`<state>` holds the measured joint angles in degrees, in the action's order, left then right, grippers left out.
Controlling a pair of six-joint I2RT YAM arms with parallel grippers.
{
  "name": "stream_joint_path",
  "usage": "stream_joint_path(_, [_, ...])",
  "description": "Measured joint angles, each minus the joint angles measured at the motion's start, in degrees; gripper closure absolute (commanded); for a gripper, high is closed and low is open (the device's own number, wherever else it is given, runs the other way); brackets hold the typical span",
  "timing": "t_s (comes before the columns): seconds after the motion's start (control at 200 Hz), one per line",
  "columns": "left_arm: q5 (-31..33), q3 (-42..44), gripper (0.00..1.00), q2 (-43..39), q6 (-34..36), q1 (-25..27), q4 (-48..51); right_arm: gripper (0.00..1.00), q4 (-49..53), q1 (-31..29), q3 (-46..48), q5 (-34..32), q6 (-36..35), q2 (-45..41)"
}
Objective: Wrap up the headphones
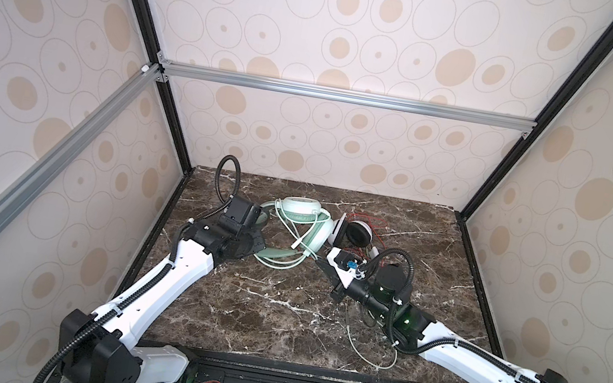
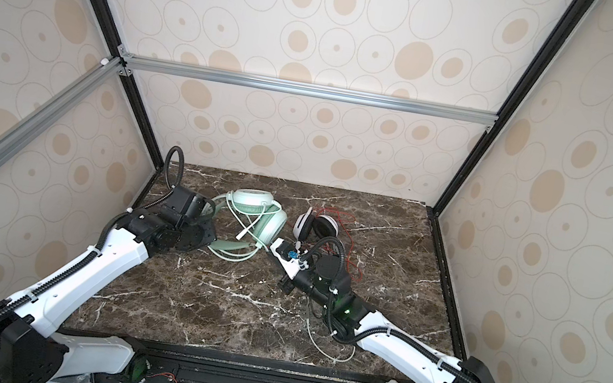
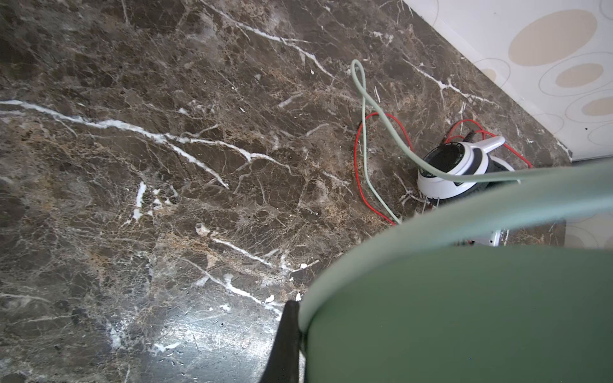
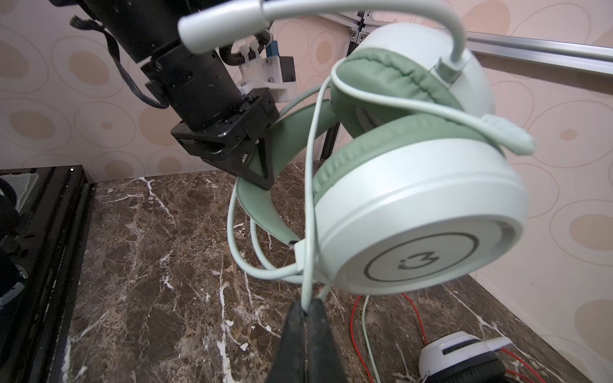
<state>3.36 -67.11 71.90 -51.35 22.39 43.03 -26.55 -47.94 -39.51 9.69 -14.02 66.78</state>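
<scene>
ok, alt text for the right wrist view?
The right gripper pinches the pale green cable of the mint green headphones, which the left gripper holds by the headband. The white-and-black headphones lie on the marble table.

the headphones with the thick cable (image 1: 302, 217) are found at the far middle of the table (image 1: 266, 320), and the headphones with the thin cable (image 1: 355, 232) are placed just beside them, on their right. the left gripper (image 4: 265, 175) is set on the headband (image 4: 252, 202) at the left of the first pair. the right gripper (image 4: 306, 310) is positioned before this pair, with the thick cable (image 4: 310, 199) between its jaws; a loop of it is laid near the front right, by the right arm (image 1: 471, 355).
</scene>
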Motion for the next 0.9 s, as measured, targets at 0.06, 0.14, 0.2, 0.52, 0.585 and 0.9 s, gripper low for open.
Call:
stream_joint_path(0.06, [0.11,-0.09,1.0,0.13,0.0,0.35,0.0,1.0,1.29,0.0,0.0,0.26,0.48,-0.55])
stream_joint_path(0.14, [0.74,-0.11,1.0,0.57,-0.02,0.9,0.07,1.0,2.58,0.0,-0.02,0.7,1.14,-0.57])
stream_joint_path(0.2, [1.05,-0.11,1.0,0.98,-0.04,1.29,0.31,1.0,3.85,-0.09,-0.35,0.87,1.73,-0.55])
stream_joint_path(0.52, [5.16,-1.09,1.0,1.75,-0.44,3.91,2.32,1.0,6.47,-4.17,-5.75,-1.03,2.69,4.87])
stream_joint_path(0.585, [6.05,-1.22,1.0,2.1,-0.5,4.24,2.51,1.0,6.82,-4.2,-6.71,-2.16,2.93,5.99])
stream_joint_path(0.9, [6.95,-1.44,1.0,2.62,-0.66,4.59,1.86,0.59,8.96,-5.25,-8.74,-8.07,4.72,6.36])
